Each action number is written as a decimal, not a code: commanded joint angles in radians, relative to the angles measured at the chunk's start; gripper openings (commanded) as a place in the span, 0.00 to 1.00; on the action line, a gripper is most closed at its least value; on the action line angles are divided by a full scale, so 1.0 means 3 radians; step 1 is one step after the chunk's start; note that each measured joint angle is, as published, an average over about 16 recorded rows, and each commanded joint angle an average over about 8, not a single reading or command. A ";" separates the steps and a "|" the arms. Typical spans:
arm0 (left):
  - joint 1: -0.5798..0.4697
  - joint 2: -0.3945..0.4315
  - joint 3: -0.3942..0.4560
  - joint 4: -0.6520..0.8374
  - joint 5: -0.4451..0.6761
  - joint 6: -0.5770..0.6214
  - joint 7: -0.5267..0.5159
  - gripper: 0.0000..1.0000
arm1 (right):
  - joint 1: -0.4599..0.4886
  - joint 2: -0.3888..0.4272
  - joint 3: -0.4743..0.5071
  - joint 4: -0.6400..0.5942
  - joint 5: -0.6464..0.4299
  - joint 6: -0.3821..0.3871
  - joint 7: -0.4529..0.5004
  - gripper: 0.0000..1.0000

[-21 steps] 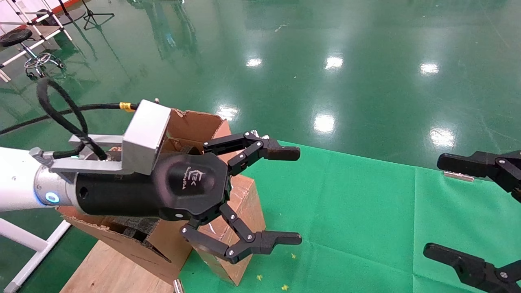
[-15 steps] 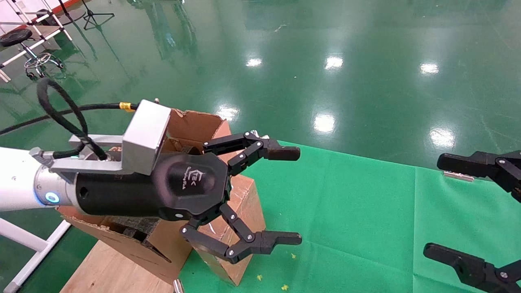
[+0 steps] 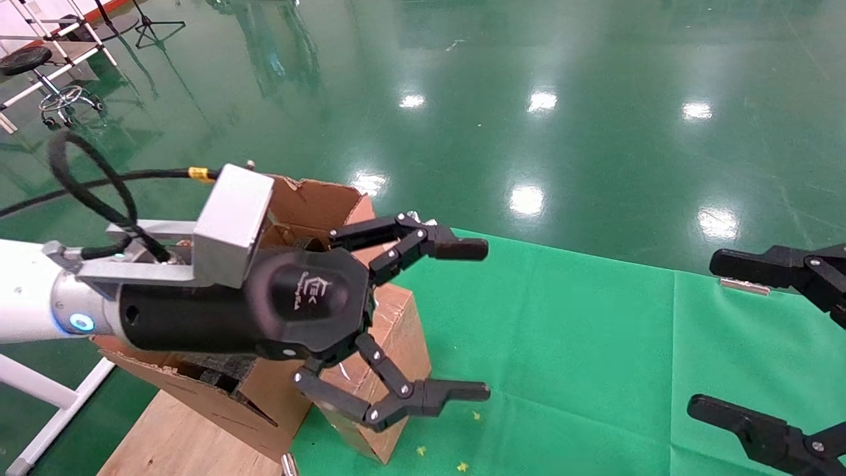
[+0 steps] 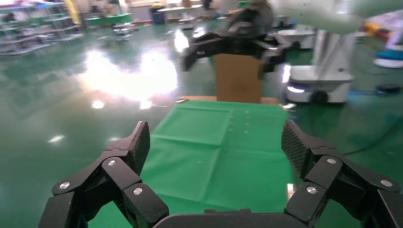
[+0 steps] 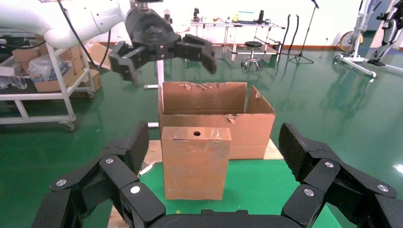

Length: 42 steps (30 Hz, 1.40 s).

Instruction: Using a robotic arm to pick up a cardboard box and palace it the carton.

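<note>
Worktop [image 3: 595, 344]: green cloth cover.
On cloth: cardboard box [image 3: 390, 344], upright, at 9 o'clock edge.
Beside box: carton [image 3: 310, 205] on wooden board [image 3: 178, 443].

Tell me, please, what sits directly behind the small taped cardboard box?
The carton stands right behind the cardboard box, flaps up. Its interior is hidden in the right wrist view; the head view shows only some dark filling.

The left end effector [image 3: 472, 320] and its arm blocked most of the cardboard box [image 3: 396, 344] and the carton [image 3: 310, 201] behind it in the head view. The right end effector [image 3: 720, 337] was cut off at that picture's edge. The carton's interior stayed unseen in the right wrist view.
</note>
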 commanded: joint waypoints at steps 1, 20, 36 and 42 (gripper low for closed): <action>0.0005 -0.0025 -0.0008 -0.0038 0.0102 -0.0120 0.0024 1.00 | 0.0000 0.0000 0.0000 0.0000 0.0000 0.0000 0.0000 0.01; -0.0210 -0.0174 0.0243 -0.0125 0.1000 -0.0686 -0.0236 1.00 | 0.0000 0.0001 0.0000 -0.0001 0.0000 0.0001 0.0000 0.00; -0.1133 -0.0177 0.0779 -0.0162 0.2084 -0.0177 -0.1669 1.00 | 0.0000 0.0001 0.0000 -0.0001 0.0000 0.0001 0.0000 0.00; -0.1402 -0.0125 0.0906 -0.0166 0.2265 0.0124 -0.2024 1.00 | 0.0000 0.0001 0.0000 -0.0001 0.0000 0.0002 0.0000 0.00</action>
